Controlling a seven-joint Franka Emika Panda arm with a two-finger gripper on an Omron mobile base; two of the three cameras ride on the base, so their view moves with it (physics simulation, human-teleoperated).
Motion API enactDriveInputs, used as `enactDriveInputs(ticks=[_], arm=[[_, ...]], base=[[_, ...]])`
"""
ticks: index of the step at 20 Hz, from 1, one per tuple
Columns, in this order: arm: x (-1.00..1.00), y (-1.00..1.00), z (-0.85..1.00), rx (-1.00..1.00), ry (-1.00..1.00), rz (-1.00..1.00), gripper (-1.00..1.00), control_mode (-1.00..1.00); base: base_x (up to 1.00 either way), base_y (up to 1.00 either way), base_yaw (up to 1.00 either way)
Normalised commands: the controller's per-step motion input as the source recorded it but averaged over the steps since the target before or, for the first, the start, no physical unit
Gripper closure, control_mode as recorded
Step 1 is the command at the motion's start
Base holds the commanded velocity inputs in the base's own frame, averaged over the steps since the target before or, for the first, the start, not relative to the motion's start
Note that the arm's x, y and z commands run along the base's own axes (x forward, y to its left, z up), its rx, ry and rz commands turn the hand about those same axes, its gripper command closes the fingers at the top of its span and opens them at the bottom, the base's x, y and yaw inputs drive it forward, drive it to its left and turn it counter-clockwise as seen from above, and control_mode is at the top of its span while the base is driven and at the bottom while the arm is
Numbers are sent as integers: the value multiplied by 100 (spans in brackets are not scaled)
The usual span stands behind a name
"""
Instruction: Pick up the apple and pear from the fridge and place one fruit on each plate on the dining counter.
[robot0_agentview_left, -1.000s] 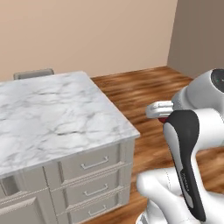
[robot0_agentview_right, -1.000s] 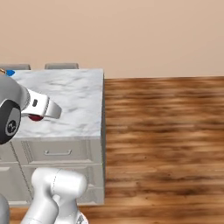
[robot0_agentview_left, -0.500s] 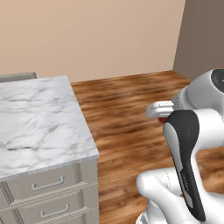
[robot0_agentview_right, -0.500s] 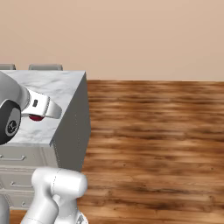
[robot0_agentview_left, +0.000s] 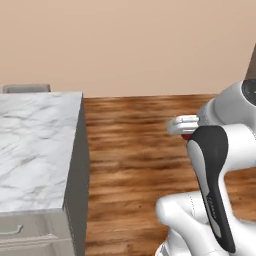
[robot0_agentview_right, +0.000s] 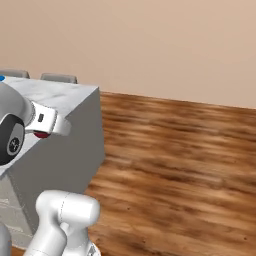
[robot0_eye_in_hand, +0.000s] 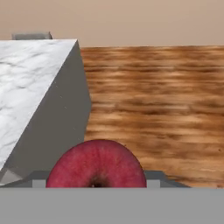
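My gripper (robot0_eye_in_hand: 96, 181) is shut on the apple (robot0_eye_in_hand: 96, 164), a glossy red fruit that sits low and centred in the hand view. From the base cameras the gripper (robot0_agentview_left: 182, 126) (robot0_agentview_right: 47, 125) is held high over the wood floor, with a sliver of the red apple (robot0_agentview_left: 187, 136) (robot0_agentview_right: 41, 134) under the white hand. The dining counter (robot0_agentview_left: 35, 150) (robot0_agentview_right: 60, 92) (robot0_eye_in_hand: 26, 83), marble-topped on a grey base, lies to the left, and its end corner is nearest the hand. A speck of the blue plate (robot0_agentview_right: 1, 78) shows at the left edge. The pear and the fridge are out of view.
Brown wood floor (robot0_agentview_left: 140, 150) (robot0_agentview_right: 185, 150) stretches from the counter's end to a beige wall (robot0_agentview_left: 125, 45). Grey chair backs (robot0_agentview_left: 26, 88) (robot0_agentview_right: 59, 78) stand behind the counter's far side. Drawer fronts (robot0_agentview_left: 20, 230) face the base.
The whole picture has shifted, so the camera has moved: the counter has slid left and more floor shows. The apple stays in the shut gripper, and the arm keeps the same pose.
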Motion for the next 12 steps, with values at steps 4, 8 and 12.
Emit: enactDriveInputs(ticks=[4, 8, 12], arm=[[0, 0, 0, 0, 0, 0, 100, 100], [0, 0, 0, 0, 0, 0, 100, 100], [0, 0, 0, 0, 0, 0, 100, 100]], base=[[83, -100, 42], [90, -100, 41], [82, -100, 46]])
